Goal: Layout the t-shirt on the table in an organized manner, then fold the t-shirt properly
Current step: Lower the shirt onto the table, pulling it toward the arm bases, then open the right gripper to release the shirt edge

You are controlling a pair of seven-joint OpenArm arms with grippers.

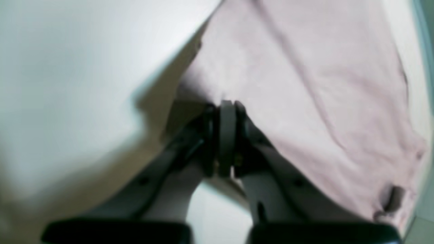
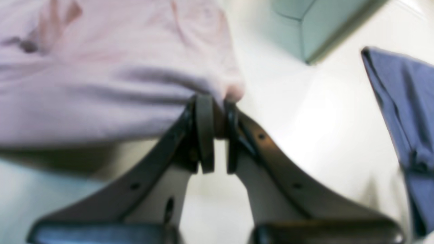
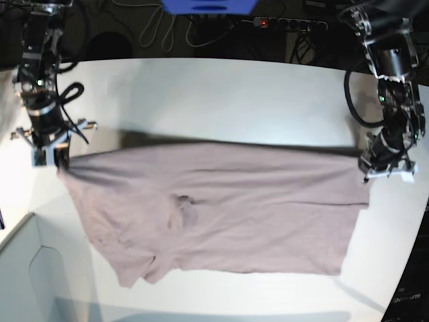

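The mauve t-shirt (image 3: 221, 208) is stretched sideways across the white table (image 3: 221, 94), its far edge lifted and taut between both grippers, the rest trailing toward the front. The collar with its dark label (image 3: 182, 201) lies near the middle-left. My left gripper (image 3: 375, 168) is shut on the shirt's far right corner; in the left wrist view the gripper (image 1: 225, 112) pinches the cloth (image 1: 305, 84) above the table (image 1: 67, 84). My right gripper (image 3: 57, 155) is shut on the far left corner; in the right wrist view the gripper (image 2: 217, 108) pinches the bunched cloth (image 2: 118, 78).
A pale grey box (image 3: 27, 275) stands at the front left and also shows in the right wrist view (image 2: 312, 27). A blue cloth (image 2: 403, 112) hangs at the right of the right wrist view. Cables and a blue object (image 3: 208, 5) lie beyond the table's back edge.
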